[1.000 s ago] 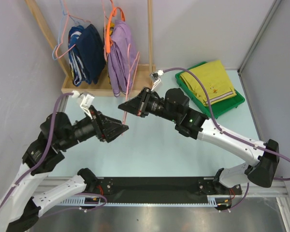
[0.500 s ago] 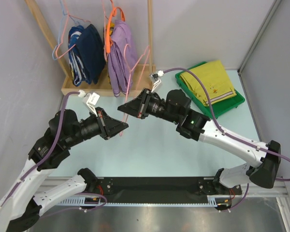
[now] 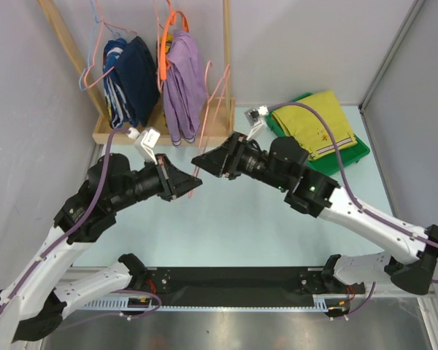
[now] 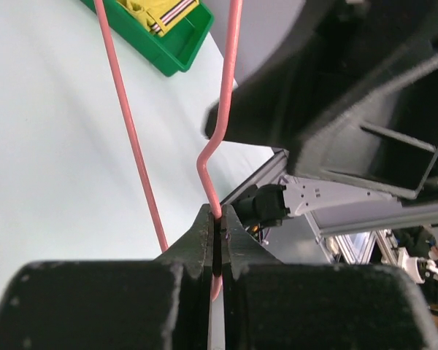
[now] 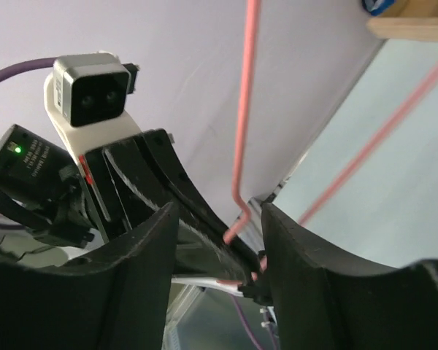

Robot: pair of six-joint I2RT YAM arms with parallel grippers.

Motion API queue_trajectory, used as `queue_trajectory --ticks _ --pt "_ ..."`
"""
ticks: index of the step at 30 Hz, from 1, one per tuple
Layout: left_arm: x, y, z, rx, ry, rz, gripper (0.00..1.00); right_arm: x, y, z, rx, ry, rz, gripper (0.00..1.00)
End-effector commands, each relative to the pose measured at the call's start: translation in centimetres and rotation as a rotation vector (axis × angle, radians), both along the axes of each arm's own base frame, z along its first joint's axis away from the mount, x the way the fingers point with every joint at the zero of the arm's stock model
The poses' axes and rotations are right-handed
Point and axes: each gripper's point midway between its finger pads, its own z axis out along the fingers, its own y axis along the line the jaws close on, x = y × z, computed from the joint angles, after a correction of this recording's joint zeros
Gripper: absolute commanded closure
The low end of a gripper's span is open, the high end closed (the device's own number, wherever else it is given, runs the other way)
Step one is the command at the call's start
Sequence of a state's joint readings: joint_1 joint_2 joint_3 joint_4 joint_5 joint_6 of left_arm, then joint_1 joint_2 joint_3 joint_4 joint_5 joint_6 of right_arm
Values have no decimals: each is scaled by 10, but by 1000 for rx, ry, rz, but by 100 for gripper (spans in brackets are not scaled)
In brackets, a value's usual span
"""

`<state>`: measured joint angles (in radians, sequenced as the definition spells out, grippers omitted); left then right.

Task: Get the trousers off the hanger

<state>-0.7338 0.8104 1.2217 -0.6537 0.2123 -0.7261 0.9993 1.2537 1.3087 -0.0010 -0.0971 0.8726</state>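
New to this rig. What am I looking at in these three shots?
Two robot arms on a table, each with a two-finger gripper. One picture is from overhead; the other two come from wrist cameras. The left gripper is shut on a bare pink wire hanger. The right gripper is open, the wire between its fingers. The yellow trousers lie in a green bin at the back right. A wooden rack holds other clothes.

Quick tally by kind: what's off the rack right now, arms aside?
Hanger: 1, pinched in the left gripper
Trousers: 1
Green bin: 1, holding the trousers
Total: 3
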Motion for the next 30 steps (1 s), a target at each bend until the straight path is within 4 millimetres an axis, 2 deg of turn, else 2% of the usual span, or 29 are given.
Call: queue_trajectory --ticks 1,3,4,5,6,7,8,9,10,11,12,15,21,22,23,24,25,27,29,30 --pt "10 1 48 -89 -69 56 100 6 -66 8 -49 -60 -213 44" --pt "17 0 48 -77 -54 77 100 6 -92 8 -61 -67 -289 41" --pt "20 2 56 -82 -67 99 100 11 -109 -4 -109 -50 -362 41" --pt "25 1 53 -64 -50 113 100 4 -132 6 -88 -73 -400 41" --pt "29 2 54 -65 -47 126 100 3 -145 7 -90 -75 -430 41" --pt "31 4 60 -71 -51 139 100 4 -160 -2 -125 -64 -481 41" --pt "33 5 61 -72 -43 146 100 -5 -180 7 -88 -76 -506 41" --pt "45 6 58 -63 -24 177 100 -7 -190 7 -88 -76 -525 41" --pt "49 10 66 -71 -31 189 99 -9 -201 3 -97 -68 -550 41" --pt "54 10 62 -59 -8 193 100 -12 -208 2 -95 -67 -559 41" --pt "68 12 59 -56 16 218 100 -18 -220 6 -72 -72 -570 42" --pt "84 14 65 -86 52 216 100 -25 -232 2 -76 -67 -577 41" --pt "122 -2 85 -124 80 182 100 -31 -234 -7 -97 -66 -553 41" --pt "123 -2 101 -144 55 181 100 -32 -233 -8 -99 -69 -546 41" --pt "134 -7 96 -137 77 182 100 -32 -232 -9 -100 -68 -541 41" --pt "137 -7 103 -154 82 181 100 -32 -232 -10 -100 -66 -541 41" --pt "137 -9 118 -178 62 170 100 -33 -232 -11 -104 -67 -533 41" --pt "154 -12 115 -181 97 188 100 -34 -232 -13 -103 -66 -531 41" --pt "161 -12 125 -205 99 195 100 -35 -233 -14 -99 -64 -531 41" --pt "172 -14 119 -212 134 207 100 -35 -234 -13 -96 -65 -531 41"
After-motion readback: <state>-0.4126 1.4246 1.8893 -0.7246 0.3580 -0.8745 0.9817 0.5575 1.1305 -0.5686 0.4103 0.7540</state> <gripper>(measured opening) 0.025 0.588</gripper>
